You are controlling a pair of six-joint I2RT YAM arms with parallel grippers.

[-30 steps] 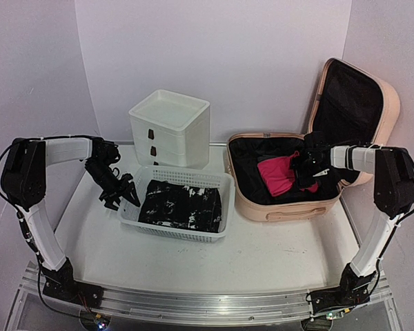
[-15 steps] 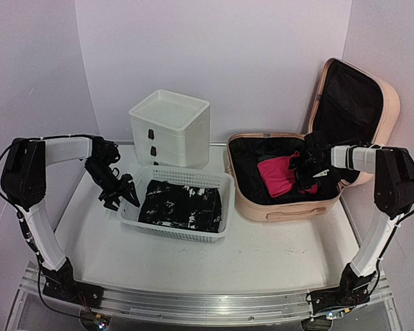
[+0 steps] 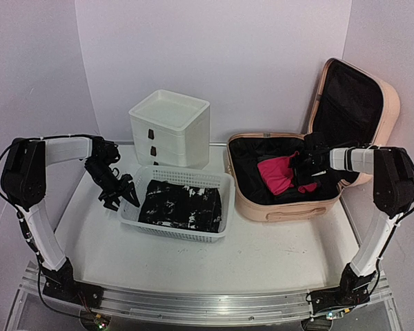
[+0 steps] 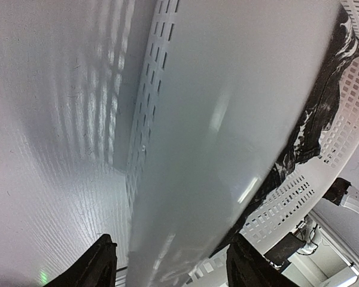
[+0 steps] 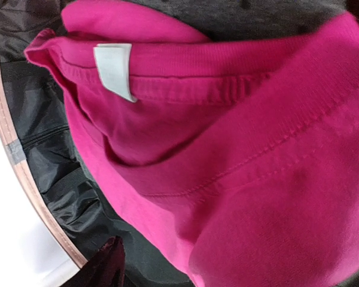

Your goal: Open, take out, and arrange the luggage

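Your right hand (image 3: 306, 169) meets the magenta shirt (image 3: 279, 176) from three o'clock, grip unclear. Pinch thick folds; lift clear of the luggage (image 3: 283, 207).

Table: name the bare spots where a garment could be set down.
Widest: the front strip of the table, between the mesh basket and the near edge. Crowded: the back, where the drawer box, basket and luggage sit close.

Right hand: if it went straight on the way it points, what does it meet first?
The pink shirt lying in the open suitcase. It fills the wrist view directly ahead of the right hand. How much gap is left is hard to judge.
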